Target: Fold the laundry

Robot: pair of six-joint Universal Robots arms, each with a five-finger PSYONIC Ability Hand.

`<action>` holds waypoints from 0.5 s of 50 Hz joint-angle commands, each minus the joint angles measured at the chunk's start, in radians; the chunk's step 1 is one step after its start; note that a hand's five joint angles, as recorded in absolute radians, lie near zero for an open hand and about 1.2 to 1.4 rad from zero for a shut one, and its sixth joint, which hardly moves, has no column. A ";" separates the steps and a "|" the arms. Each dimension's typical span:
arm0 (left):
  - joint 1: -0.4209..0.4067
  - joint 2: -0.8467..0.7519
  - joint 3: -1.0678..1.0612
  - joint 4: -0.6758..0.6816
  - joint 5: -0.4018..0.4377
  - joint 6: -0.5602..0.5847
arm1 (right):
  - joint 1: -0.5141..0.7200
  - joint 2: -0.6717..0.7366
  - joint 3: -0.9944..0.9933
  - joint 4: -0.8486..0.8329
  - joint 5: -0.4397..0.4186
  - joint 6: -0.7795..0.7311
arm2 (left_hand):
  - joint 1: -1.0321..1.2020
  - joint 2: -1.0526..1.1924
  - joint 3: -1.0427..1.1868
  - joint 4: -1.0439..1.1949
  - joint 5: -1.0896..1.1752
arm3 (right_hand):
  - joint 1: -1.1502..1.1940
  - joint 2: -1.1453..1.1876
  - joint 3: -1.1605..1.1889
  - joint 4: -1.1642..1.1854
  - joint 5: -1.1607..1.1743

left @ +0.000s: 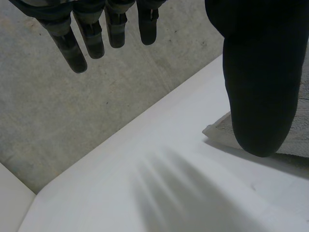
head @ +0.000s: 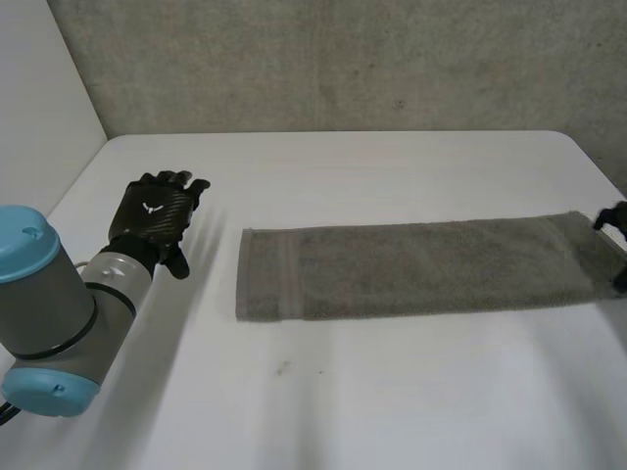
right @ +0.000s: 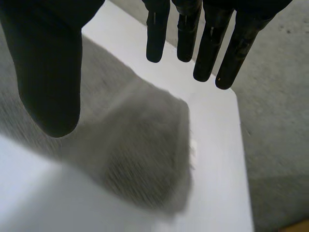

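One left hand (head: 157, 217), at the left of the white surface (head: 392, 392), well apart from the towel: fingers (left: 72, 53) straight and relaxed, thumb held off from them, holding nothing. One towel (head: 421, 266), grey, lying flat as a long narrow strip from the middle to the right of the surface. Its long axis runs left to right across the robot's front. One short end points toward the left hand, with a woven band just inside it, and the other short end is at the right hand. One right hand (head: 612, 220), at the towel's right end by the surface's right edge: fingers straight, thumb spread wide from them, nothing pinched, the towel's end corner lying beneath the hand. Whether any fingertip touches the cloth cannot be told. One grey concrete wall (head: 343, 59), behind the surface's far edge.
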 commanded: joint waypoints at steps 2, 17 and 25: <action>-0.004 -0.006 -0.001 0.005 0.000 0.000 | -0.087 0.015 0.020 0.001 -0.036 -0.087 | 0.001 0.010 0.008 0.007 -0.024 | 0.189 0.167 0.130 0.124 0.132; -0.004 -0.007 -0.001 0.007 0.000 0.000 | -0.138 0.086 0.005 -0.014 -0.134 -0.090 | 0.001 0.010 0.008 0.007 -0.024 | 0.359 0.337 0.301 0.294 0.303; -0.004 -0.007 -0.001 0.007 -0.001 0.000 | -0.137 0.127 -0.003 -0.024 -0.146 -0.092 | 0.001 0.010 0.008 0.007 -0.024 | 0.447 0.425 0.389 0.382 0.391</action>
